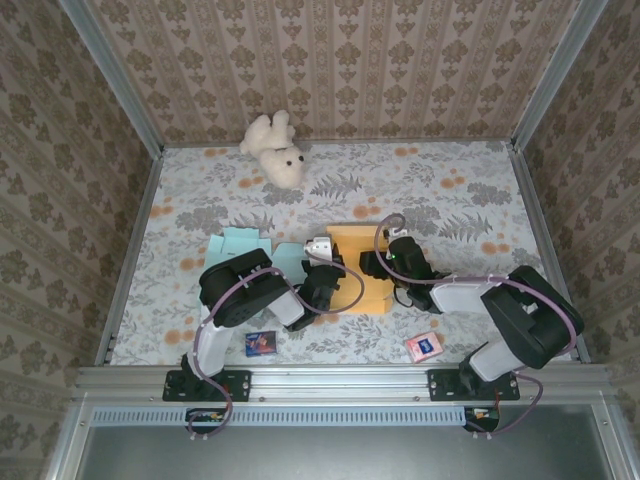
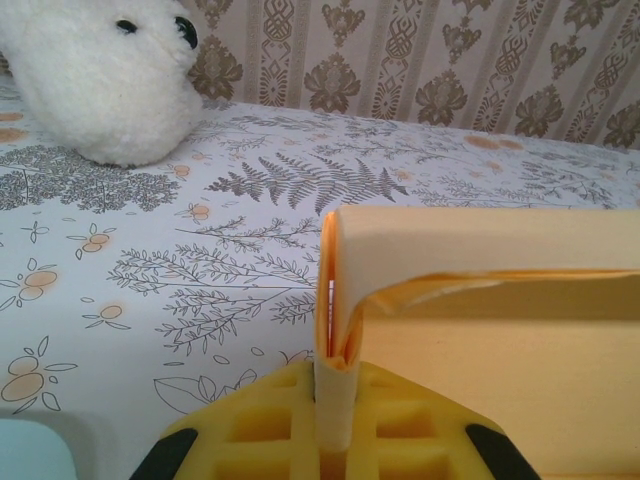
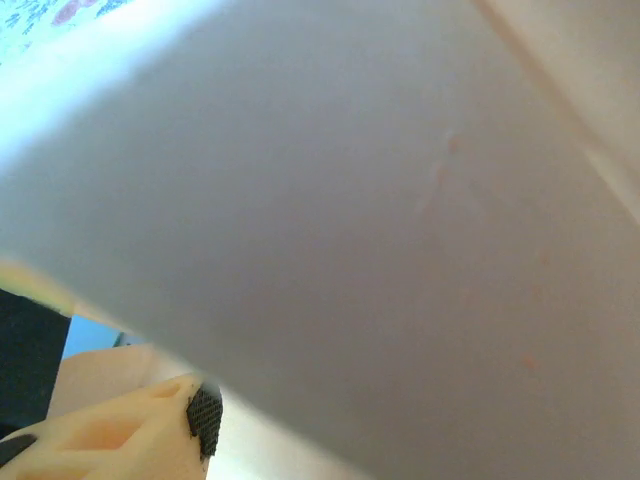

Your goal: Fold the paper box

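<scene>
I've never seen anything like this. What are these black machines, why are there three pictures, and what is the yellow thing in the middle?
The black machines are two robot arms bolted at the table's near edge, each ending in a two-finger gripper. The wide picture looks down from above and behind them. The other two come from small cameras on the wrists.

On the flowered table lie a yellow paper box, a light blue sheet, a white plush toy, a dark card and a pinkish card.

The left gripper is shut on a folded edge of the box. The right gripper is at the box too, but its camera is so close to the paper that I cannot tell whether it grips.
</scene>
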{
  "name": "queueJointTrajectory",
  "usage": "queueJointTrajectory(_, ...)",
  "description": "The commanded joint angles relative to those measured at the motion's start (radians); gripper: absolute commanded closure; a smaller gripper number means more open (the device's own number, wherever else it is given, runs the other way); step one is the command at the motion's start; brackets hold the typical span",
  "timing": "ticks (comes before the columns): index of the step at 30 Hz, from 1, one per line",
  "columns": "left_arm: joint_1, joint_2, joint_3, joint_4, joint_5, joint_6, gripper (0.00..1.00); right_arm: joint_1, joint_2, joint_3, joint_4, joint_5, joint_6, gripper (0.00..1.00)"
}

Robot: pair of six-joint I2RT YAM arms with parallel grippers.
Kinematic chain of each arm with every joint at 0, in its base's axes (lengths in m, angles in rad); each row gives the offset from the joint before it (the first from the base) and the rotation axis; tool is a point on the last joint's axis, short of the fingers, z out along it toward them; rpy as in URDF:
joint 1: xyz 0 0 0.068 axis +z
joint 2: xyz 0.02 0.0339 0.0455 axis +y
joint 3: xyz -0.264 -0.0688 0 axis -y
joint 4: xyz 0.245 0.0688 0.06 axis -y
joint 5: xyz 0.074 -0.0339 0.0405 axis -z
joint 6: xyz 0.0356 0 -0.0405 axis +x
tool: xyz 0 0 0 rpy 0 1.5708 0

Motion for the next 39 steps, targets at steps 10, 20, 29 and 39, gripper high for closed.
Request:
queueJointTrajectory(10, 0.084, -0.113, -0.067, -0.06, 0.111, 0.052, 1.0, 0.021, -0.488, 0.04, -0.549, 0.091, -0.069, 0.39)
queueJointTrajectory(20, 0.15, -0.204, -0.166, -0.02, 0.262, 0.045, 1.0, -0.002, -0.654, 0.03, -0.688, 0.273, -0.175, 0.38)
queueJointTrajectory(29, 0.192, -0.286, -0.226, -0.018, 0.429, 0.048, 1.0, -0.042, -0.625, 0.003, -0.543, 0.071, -0.302, 0.43)
queueJointTrajectory(39, 0.197, -0.303, -0.231, -0.02, 0.452, 0.035, 1.0, -0.041, -0.571, -0.015, -0.438, -0.105, -0.334, 0.45)
